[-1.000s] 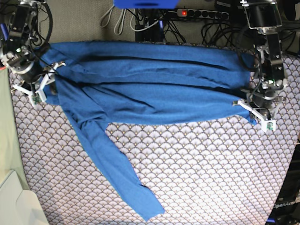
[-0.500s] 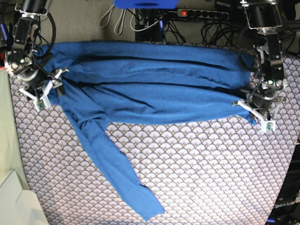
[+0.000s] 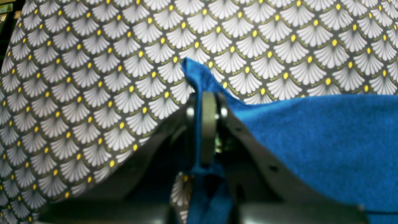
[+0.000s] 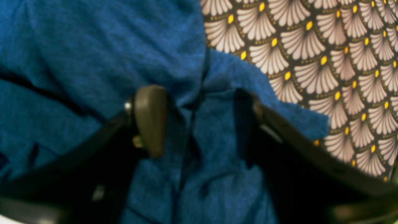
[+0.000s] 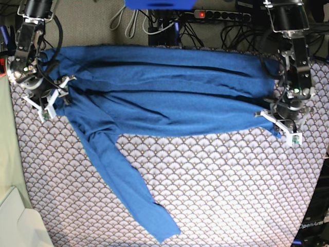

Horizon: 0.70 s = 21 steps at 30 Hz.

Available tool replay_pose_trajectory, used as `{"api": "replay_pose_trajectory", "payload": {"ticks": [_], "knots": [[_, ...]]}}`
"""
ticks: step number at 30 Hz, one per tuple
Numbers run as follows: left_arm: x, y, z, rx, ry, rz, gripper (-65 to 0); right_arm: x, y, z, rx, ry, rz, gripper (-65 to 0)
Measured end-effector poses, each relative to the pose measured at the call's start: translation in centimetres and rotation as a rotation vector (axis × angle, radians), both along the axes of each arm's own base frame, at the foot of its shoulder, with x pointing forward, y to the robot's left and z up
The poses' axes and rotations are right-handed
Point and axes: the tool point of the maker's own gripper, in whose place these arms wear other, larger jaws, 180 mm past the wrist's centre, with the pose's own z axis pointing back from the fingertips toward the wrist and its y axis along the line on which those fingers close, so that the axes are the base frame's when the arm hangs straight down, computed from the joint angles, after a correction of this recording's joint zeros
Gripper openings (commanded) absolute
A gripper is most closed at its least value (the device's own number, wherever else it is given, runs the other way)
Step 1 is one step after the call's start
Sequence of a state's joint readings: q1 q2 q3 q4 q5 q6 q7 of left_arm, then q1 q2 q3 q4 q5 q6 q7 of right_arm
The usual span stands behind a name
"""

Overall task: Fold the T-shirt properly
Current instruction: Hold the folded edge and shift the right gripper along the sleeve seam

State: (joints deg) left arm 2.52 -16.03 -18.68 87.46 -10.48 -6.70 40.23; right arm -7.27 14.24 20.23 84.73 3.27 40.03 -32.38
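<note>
The blue T-shirt lies folded lengthwise in a long band across the far half of the table. One long sleeve trails down toward the front edge. At the shirt's right end, my left gripper is shut on a thin edge of the T-shirt; in the left wrist view the cloth runs up between its closed fingertips. Over the shirt's left end, my right gripper is open. In the right wrist view its pads straddle a crease of the T-shirt without pinching it.
The scallop-patterned table cover is bare in front of the shirt on the right. A power strip with cables and a blue object sit behind the table. A pale box stands at the front left corner.
My right gripper has moved down toward the shirt's left end, and its jaws have changed width. The left arm and its grip have not moved.
</note>
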Motion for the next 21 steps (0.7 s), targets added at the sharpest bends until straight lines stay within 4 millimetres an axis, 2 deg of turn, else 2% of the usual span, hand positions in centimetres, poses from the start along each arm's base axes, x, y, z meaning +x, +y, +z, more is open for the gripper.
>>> {"api": "replay_pose_trajectory", "payload": {"ticks": [4, 6, 7, 12, 18, 21], "knots": [[0.0, 0.0, 0.0, 0.000, 0.001, 0.000, -64.7, -0.1, 0.4, -0.2, 0.010, 0.001, -0.002, -56.7], [0.0, 0.0, 0.0, 0.000, -0.002, 0.000, -64.7, -0.1, 0.7, -0.3, 0.018, 0.002, 0.000, -63.6], [0.0, 0.0, 0.0, 0.000, -0.001, 0.000, -64.7, -0.2, 0.7, -0.3, 0.018, 0.004, 0.001, -65.0], [0.0, 0.0, 0.0, 0.000, -0.002, 0.000, -64.7, -0.2, 0.7, 0.1, 0.003, -0.001, 0.006, -64.5], [0.0, 0.0, 0.1, 0.001, -0.003, -0.001, -64.7, -0.1, 1.3, 4.6, -0.068, -0.114, 0.058, -64.5], [0.0, -0.1, 0.1, 0.001, -0.003, -0.001, -64.7, -0.8, 1.8, 5.6, -0.089, -0.132, 0.079, -64.5]]}}
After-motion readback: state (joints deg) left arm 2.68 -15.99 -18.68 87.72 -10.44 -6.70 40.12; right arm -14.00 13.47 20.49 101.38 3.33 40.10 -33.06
